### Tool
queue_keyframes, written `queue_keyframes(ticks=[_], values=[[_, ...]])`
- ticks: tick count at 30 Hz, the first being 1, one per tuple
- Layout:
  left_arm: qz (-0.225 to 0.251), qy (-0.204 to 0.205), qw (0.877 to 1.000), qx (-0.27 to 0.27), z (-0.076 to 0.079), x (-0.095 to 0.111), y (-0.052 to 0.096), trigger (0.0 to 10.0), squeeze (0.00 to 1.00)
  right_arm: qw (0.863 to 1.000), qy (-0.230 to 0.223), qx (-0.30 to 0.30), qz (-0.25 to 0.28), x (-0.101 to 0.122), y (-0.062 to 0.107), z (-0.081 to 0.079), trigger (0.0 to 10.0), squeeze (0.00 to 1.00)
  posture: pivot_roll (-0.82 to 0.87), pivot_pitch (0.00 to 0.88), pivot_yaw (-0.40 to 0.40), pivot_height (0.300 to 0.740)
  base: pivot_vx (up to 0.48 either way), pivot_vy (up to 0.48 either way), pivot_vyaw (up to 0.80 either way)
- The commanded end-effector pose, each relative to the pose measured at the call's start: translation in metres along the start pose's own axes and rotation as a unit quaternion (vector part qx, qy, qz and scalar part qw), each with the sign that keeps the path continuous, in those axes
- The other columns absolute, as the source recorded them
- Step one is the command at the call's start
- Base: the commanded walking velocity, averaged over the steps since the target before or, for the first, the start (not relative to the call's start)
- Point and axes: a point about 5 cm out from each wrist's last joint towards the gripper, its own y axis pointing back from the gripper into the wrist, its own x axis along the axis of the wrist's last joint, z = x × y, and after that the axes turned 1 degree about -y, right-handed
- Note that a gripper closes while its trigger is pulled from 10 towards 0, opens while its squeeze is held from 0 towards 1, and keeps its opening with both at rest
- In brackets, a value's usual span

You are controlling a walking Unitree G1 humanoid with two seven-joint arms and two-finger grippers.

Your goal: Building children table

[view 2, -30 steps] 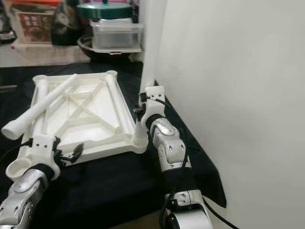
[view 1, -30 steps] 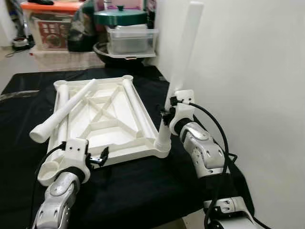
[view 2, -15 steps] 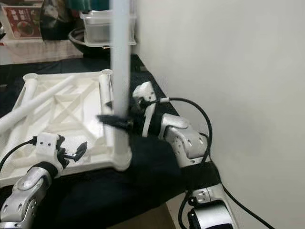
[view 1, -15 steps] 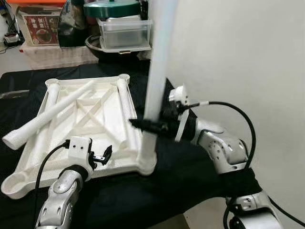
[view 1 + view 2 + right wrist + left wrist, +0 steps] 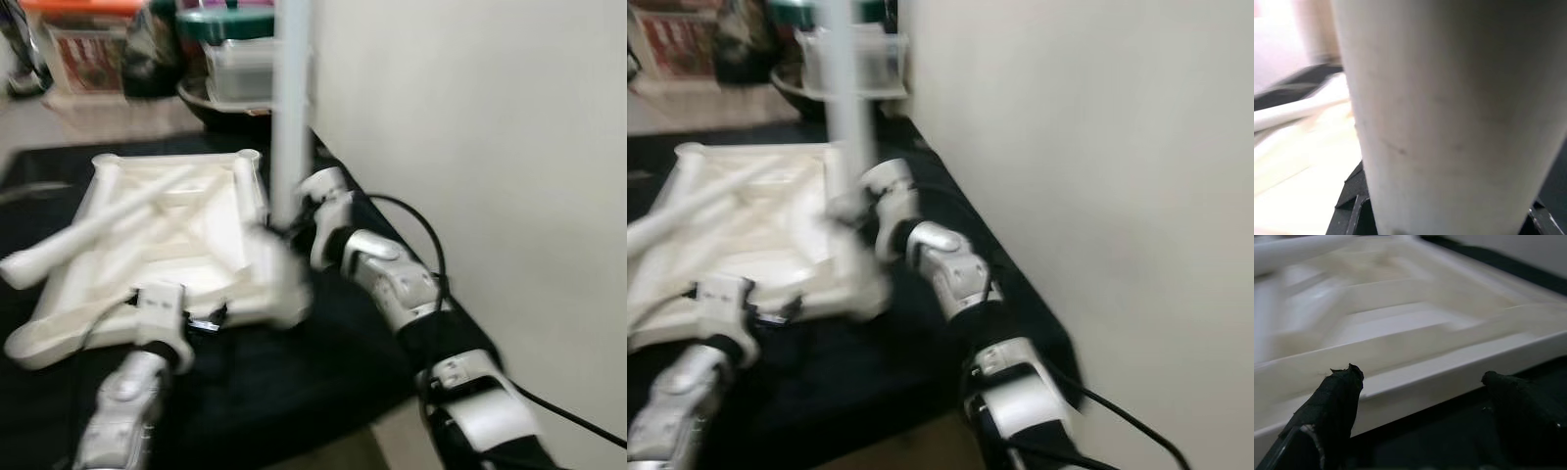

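Note:
The white table top (image 5: pixel 201 250) lies upside down on the black-covered table (image 5: pixel 294 377). One white leg (image 5: pixel 291 108) stands upright at its near right corner. My right gripper (image 5: pixel 286 231) is shut on this leg low down, its black fingers (image 5: pixel 1352 211) showing on either side of the tube. A loose leg (image 5: pixel 88 233) lies slanted across the top's left part. My left gripper (image 5: pixel 208 319) is open at the top's near rim (image 5: pixel 1449 377), with the fingers (image 5: pixel 1339 396) apart and holding nothing. The head views are blurred.
A white wall (image 5: pixel 490 147) runs close along the right side of the table. Plastic bins (image 5: pixel 240 64) and a dark basin stand beyond the far edge. The black table's near edge (image 5: pixel 323 441) is just below my arms.
The whole view has shifted and blurred. My right wrist has swung in closer behind the upright leg, still gripping it. The left gripper stays at the near rim.

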Motion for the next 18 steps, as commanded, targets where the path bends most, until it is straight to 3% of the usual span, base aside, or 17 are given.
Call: queue_keyframes(ticks=[1,2,4,5,6,9,10,12,14,15,16,17,18], values=[[-0.001,-0.005,1.0,-0.003,0.0,0.002,-0.002,10.0,0.0,0.996,-0.011,-0.051,-0.079,-0.04,0.012,0.009,0.0,0.0,0.06,0.0,-0.087,0.74,0.0,0.0,0.0],[-0.001,-0.005,1.0,-0.003,0.0,0.002,-0.002,10.0,0.0,0.996,-0.011,-0.051,-0.079,-0.04,0.012,0.009,0.0,0.0,0.06,0.0,-0.087,0.74,0.0,0.0,0.0],[-0.004,-0.007,1.0,-0.01,0.002,0.001,-0.003,10.0,0.0,0.998,0.007,-0.002,-0.064,-0.04,0.021,-0.014,0.4,0.0,0.05,0.0,-0.074,0.74,0.0,0.0,0.0],[-0.004,-0.007,1.0,-0.01,0.002,0.001,-0.003,10.0,0.0,0.998,0.007,-0.002,-0.064,-0.04,0.021,-0.014,0.4,0.0,0.05,0.0,-0.074,0.74,0.0,0.0,0.0],[-0.005,-0.007,1.0,-0.012,0.002,0.001,-0.004,10.0,0.0,0.998,0.007,0.044,-0.052,-0.038,0.025,-0.031,10.0,0.0,0.04,0.0,-0.068,0.74,0.0,0.0,0.0],[-0.005,-0.007,1.0,-0.014,0.003,0.001,-0.004,10.0,0.0,0.993,-0.015,0.115,-0.026,-0.033,0.029,-0.052,10.0,0.0,0.04,0.0,-0.066,0.74,0.0,0.0,0.0],[-0.005,-0.007,1.0,-0.015,0.003,0.001,-0.005,10.0,0.0,0.988,-0.032,0.149,-0.012,-0.03,0.03,-0.059,10.0,1.0,0.04,0.0,-0.063,0.74,0.0,0.0,0.0],[-0.005,-0.007,1.0,-0.015,0.003,0.001,-0.005,10.0,0.0,0.985,-0.043,0.168,-0.004,-0.028,0.03,-0.062,10.0,1.0,0.04,0.0,-0.063,0.74,0.0,0.0,0.0],[-0.005,-0.009,1.0,-0.016,0.002,0.002,-0.005,10.0,0.0,0.964,-0.052,0.259,0.007,-0.018,0.033,-0.073,10.0,1.0,0.04,0.0,-0.065,0.74,0.0,0.0,0.0],[-0.005,-0.009,1.0,-0.016,0.002,0.002,-0.005,10.0,0.0,0.964,-0.052,0.259,0.007,-0.018,0.033,-0.073,10.0,1.0,0.04,0.0,-0.065,0.74,0.0,0.0,0.0],[-0.005,-0.009,1.0,-0.015,0.002,0.002,-0.005,10.0,0.0,0.95,-0.057,0.306,0.009,-0.013,0.036,-0.079,10.0,0.0,0.04,0.0,-0.065,0.74,0.0,0.0,0.0],[-0.004,-0.009,1.0,-0.015,0.001,0.002,-0.005,10.0,0.0,0.923,-0.053,0.381,0.015,-0.008,0.046,-0.084,10.0,0.0,0.04,0.0,-0.067,0.74,0.0,0.0,0.0],[-0.004,-0.009,1.0,-0.015,0.001,0.002,-0.005,10.0,0.0,0.923,-0.053,0.381,0.015,-0.008,0.046,-0.084,10.0,0.0,0.04,0.0,-0.067,0.74,0.0,0.0,0.0]])
